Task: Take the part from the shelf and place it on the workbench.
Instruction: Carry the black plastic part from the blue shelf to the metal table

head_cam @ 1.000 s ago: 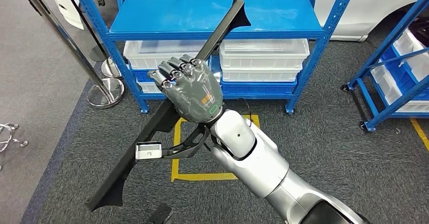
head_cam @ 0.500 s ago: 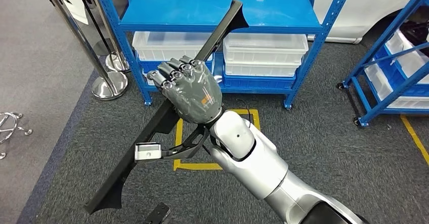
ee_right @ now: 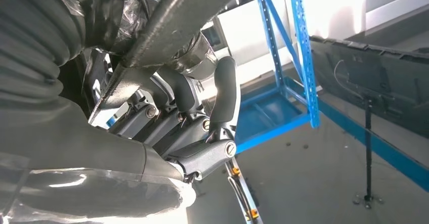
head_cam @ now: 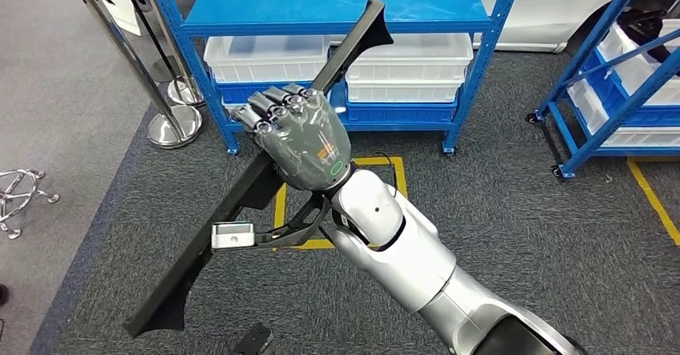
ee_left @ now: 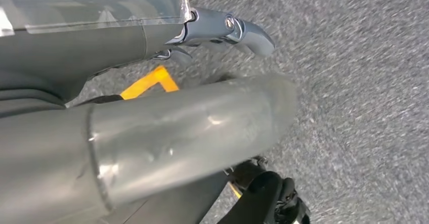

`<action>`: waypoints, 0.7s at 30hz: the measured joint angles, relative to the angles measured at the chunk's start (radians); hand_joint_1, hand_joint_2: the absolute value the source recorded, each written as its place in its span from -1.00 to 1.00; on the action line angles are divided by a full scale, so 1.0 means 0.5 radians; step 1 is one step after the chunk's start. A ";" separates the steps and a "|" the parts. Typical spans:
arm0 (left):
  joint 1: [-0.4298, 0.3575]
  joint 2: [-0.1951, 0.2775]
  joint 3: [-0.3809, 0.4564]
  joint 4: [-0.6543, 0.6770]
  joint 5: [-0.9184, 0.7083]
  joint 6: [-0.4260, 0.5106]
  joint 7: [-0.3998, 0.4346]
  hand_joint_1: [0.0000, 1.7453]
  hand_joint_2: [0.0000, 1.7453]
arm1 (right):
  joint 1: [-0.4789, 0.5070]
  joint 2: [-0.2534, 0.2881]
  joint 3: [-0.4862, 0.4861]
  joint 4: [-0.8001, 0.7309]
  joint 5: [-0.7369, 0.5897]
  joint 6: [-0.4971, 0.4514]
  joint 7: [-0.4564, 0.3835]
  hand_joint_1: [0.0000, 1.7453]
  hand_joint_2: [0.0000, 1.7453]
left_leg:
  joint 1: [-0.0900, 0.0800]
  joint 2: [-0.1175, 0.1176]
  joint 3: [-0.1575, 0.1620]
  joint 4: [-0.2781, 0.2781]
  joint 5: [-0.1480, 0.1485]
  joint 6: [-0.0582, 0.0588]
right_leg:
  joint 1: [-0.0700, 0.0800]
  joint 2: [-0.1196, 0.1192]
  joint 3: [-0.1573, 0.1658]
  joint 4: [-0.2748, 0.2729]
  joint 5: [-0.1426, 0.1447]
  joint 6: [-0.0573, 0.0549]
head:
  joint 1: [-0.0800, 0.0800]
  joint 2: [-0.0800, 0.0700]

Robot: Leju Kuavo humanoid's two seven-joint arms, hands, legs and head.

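The part (head_cam: 196,252) is a long black bar with flared ends. It slants from low on the left up toward the blue shelf (head_cam: 337,2). My right hand (head_cam: 301,143) grips it near its middle, with the fingers wrapped round the bar, above the grey carpet. In the right wrist view the bar (ee_right: 174,19) crosses the palm with dark fingers (ee_right: 223,95) curled under it. My left hand (ee_left: 152,133) hangs over the carpet, its thumb and fingers apart and nothing in it.
White bins (head_cam: 409,58) sit on the shelf's lower level. A second blue rack (head_cam: 609,90) stands to the right. Chrome stanchions (head_cam: 172,123) stand on the left. A yellow floor marking (head_cam: 281,203) lies under my arm, and a small dark part of my left arm shows at the bottom edge.
The whole picture has shifted, so the camera has moved; the shelf now sits higher in view. My right hand keeps its hold on the part, whose lower end reaches a little further left.
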 joint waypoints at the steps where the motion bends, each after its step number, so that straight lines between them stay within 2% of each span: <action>1: 0.000 0.000 0.000 0.000 -0.002 0.000 0.002 -1.00 -1.00 | 0.000 0.000 0.000 0.000 -0.003 0.002 0.000 1.00 1.00 | 0.000 0.000 0.004 0.074 -0.008 -0.001 | 0.003 0.000 -0.033 0.004 0.022 0.000 | 0.000 0.000; 2: 0.000 0.001 0.000 0.000 -0.006 0.001 0.003 -1.00 -1.00 | 0.000 0.000 0.000 0.000 -0.005 0.002 0.000 1.00 1.00 | -0.001 0.000 0.038 0.086 0.024 0.002 | 0.005 -0.001 -0.066 0.009 0.043 0.002 | 0.000 0.000; 3: 0.000 0.001 0.000 0.000 -0.011 0.001 0.005 -1.00 -1.00 | 0.000 -0.001 0.000 -0.001 -0.006 0.002 0.000 1.00 1.00 | -0.001 0.000 0.105 0.031 0.077 0.006 | 0.006 -0.001 -0.097 0.015 0.063 0.004 | 0.000 0.000; 4: -0.002 0.002 0.000 0.000 -0.016 0.002 0.007 -1.00 -1.00 | 0.000 -0.001 0.000 -0.002 -0.006 0.002 0.000 1.00 1.00 | -0.003 -0.001 0.203 -0.084 0.119 0.013 | 0.006 0.000 -0.123 0.020 0.083 0.008 | 0.000 0.000; 6: -0.010 0.003 0.000 -0.001 -0.022 0.003 0.010 -1.00 -1.00 | -0.005 0.000 0.000 -0.007 -0.005 0.002 0.000 1.00 1.00 | -0.012 -0.004 0.402 -0.362 0.115 0.030 | 0.008 0.001 -0.157 0.024 0.121 0.023 | 0.000 0.000; 7: -0.015 0.004 0.000 -0.001 -0.022 0.005 0.011 -1.00 -1.00 | -0.011 0.000 0.000 -0.009 -0.003 0.001 0.000 1.00 1.00 | -0.019 -0.006 0.455 -0.455 0.096 0.039 | 0.007 0.001 -0.163 0.020 0.141 0.034 | 0.000 0.000; 8: -0.021 0.005 0.000 -0.002 -0.022 0.006 0.012 -1.00 -1.00 | -0.019 0.000 0.000 -0.009 -0.002 0.000 0.000 1.00 1.00 | -0.026 -0.007 0.474 -0.502 0.085 0.048 | 0.006 0.000 -0.165 0.013 0.162 0.046 | 0.000 0.000; 10: -0.028 0.008 0.000 -0.002 -0.019 0.011 0.008 -1.00 -1.00 | -0.037 0.001 0.000 -0.005 -0.004 -0.004 0.000 1.00 1.00 | -0.024 -0.003 0.457 -0.527 0.123 0.072 | 0.003 0.002 -0.169 0.000 0.183 0.069 | 0.001 0.000; 11: -0.033 0.009 0.001 -0.002 -0.013 0.013 0.004 -1.00 -1.00 | -0.047 0.001 0.000 -0.001 -0.010 -0.007 -0.001 1.00 1.00 | -0.020 0.001 0.444 -0.537 0.150 0.089 | 0.002 0.004 -0.183 0.023 0.146 0.078 | 0.001 0.000; 12: -0.038 0.009 0.001 -0.002 -0.007 0.017 -0.001 -1.00 -1.00 | -0.055 0.001 0.000 0.003 -0.017 -0.010 -0.002 1.00 1.00 | -0.014 0.006 0.425 -0.547 0.179 0.104 | 0.002 0.007 -0.206 0.083 0.072 0.085 | 0.001 0.000; 14: -0.047 0.010 0.002 -0.002 0.008 0.026 -0.008 -1.00 -1.00 | -0.066 0.001 0.000 0.011 -0.033 -0.015 -0.008 1.00 1.00 | -0.013 0.009 0.372 -0.549 0.229 0.122 | -0.001 0.009 -0.264 0.306 -0.136 0.095 | 0.001 0.000; 15: -0.047 0.011 0.002 -0.002 0.012 0.029 -0.010 -1.00 -1.00 | -0.067 0.001 0.000 0.015 -0.038 -0.015 -0.012 1.00 1.00 | -0.013 0.009 0.342 -0.546 0.251 0.122 | -0.002 0.009 -0.287 0.429 -0.201 0.100 | 0.001 0.000; 16: -0.045 0.012 0.003 -0.002 0.015 0.031 -0.011 -1.00 -1.00 | -0.067 0.001 0.000 0.019 -0.041 -0.015 -0.015 1.00 1.00 | -0.014 0.010 0.310 -0.542 0.273 0.119 | -0.004 0.009 -0.291 0.520 -0.219 0.104 | 0.001 0.000; 17: -0.042 0.013 0.005 -0.002 0.016 0.031 -0.012 -1.00 -1.00 | -0.068 0.001 0.000 0.025 -0.042 -0.015 -0.017 1.00 1.00 | -0.014 0.010 0.278 -0.536 0.293 0.116 | -0.007 0.009 -0.269 0.557 -0.193 0.107 | 0.001 0.000; 18: -0.040 0.014 0.006 -0.002 0.017 0.032 -0.013 -1.00 -1.00 | -0.068 0.001 0.000 0.030 -0.043 -0.015 -0.018 1.00 1.00 | -0.014 0.010 0.246 -0.527 0.311 0.111 | -0.010 0.008 -0.214 0.525 -0.142 0.107 | 0.001 0.000; 19: -0.038 0.015 0.008 -0.002 0.018 0.032 -0.013 -1.00 -1.00 | -0.069 0.003 0.000 0.035 -0.043 -0.015 -0.018 1.00 1.00 | -0.013 0.009 0.217 -0.515 0.327 0.104 | -0.014 0.008 -0.124 0.431 -0.097 0.106 | 0.001 0.000; 20: -0.036 0.016 0.011 -0.002 0.019 0.033 -0.014 -1.00 -1.00 | -0.073 0.007 0.000 0.037 -0.043 -0.015 -0.018 1.00 1.00 | -0.015 0.008 0.189 -0.500 0.339 0.096 | -0.015 0.008 -0.021 0.299 -0.090 0.103 | 0.001 0.000; 21: -0.033 0.016 0.013 -0.002 0.019 0.034 -0.015 -1.00 -1.00 | -0.076 0.014 0.000 0.039 -0.044 -0.015 -0.018 1.00 1.00 | -0.017 0.007 0.167 -0.486 0.349 0.085 | -0.013 0.010 0.069 0.169 -0.109 0.098 | 0.001 0.000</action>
